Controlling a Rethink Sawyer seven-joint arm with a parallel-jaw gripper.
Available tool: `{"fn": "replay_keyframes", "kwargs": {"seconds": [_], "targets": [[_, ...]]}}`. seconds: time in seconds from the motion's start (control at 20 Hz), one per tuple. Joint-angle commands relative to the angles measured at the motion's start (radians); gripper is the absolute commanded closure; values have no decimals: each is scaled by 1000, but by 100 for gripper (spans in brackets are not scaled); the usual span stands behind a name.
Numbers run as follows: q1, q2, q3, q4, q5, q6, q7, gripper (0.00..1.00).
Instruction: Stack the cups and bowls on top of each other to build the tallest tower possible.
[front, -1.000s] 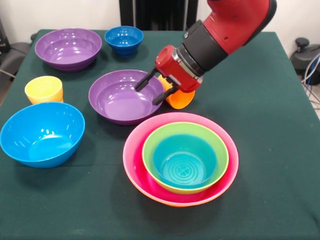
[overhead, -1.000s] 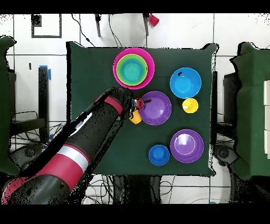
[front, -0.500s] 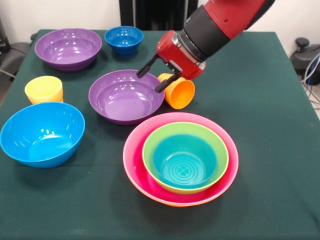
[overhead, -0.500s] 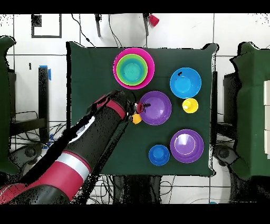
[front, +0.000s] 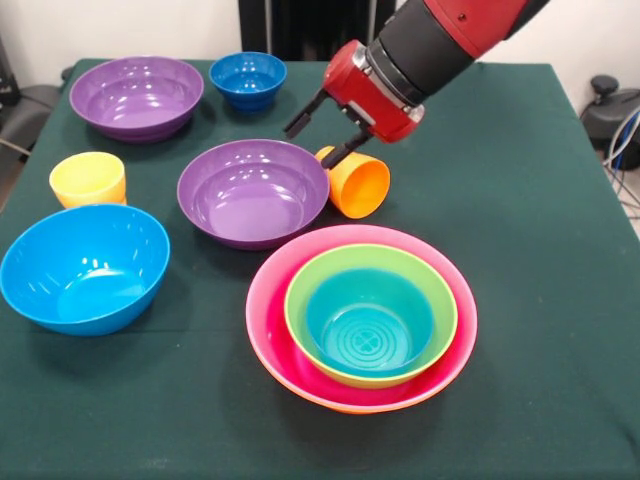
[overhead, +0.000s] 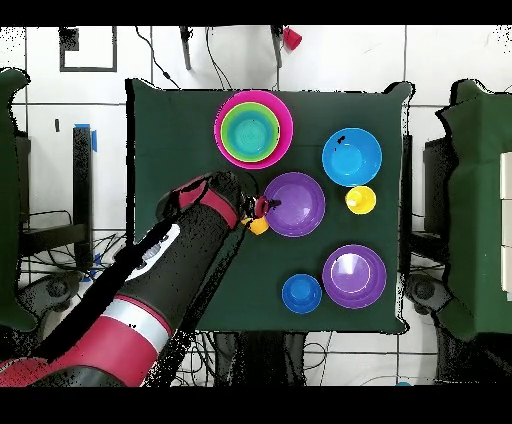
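Note:
My gripper (front: 311, 146) hangs open and empty just above the far rim of the middle purple bowl (front: 252, 192), close to the left of the orange cup (front: 358, 186), which lies on its side. The tower (front: 362, 315) stands near the front: a teal bowl in a green bowl in the large pink bowl, with an orange rim showing under the pink. The yellow cup (front: 88, 178) stands upright at the left, beside the light blue bowl (front: 82, 265). In the overhead view the gripper (overhead: 264, 207) sits between the orange cup (overhead: 258, 226) and the purple bowl (overhead: 296, 204).
A second purple bowl (front: 136, 95) and the small dark blue bowl (front: 248, 78) stand at the far left of the green-covered table (front: 520, 200). The red and black arm slants in from the upper right over the table.
The open gripper has risen and drawn back from the purple bowl's rim and the orange cup. The cup and the bowls have stayed where they were.

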Motion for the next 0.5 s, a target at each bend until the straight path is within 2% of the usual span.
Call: {"fn": "replay_keyframes", "kwargs": {"seconds": [0.05, 0.25, 0.5], "targets": [[-38, 28, 193, 26, 86, 66, 118, 0], [-40, 12, 201, 20, 130, 159, 121, 0], [-95, -36, 261, 52, 159, 196, 36, 0]]}}
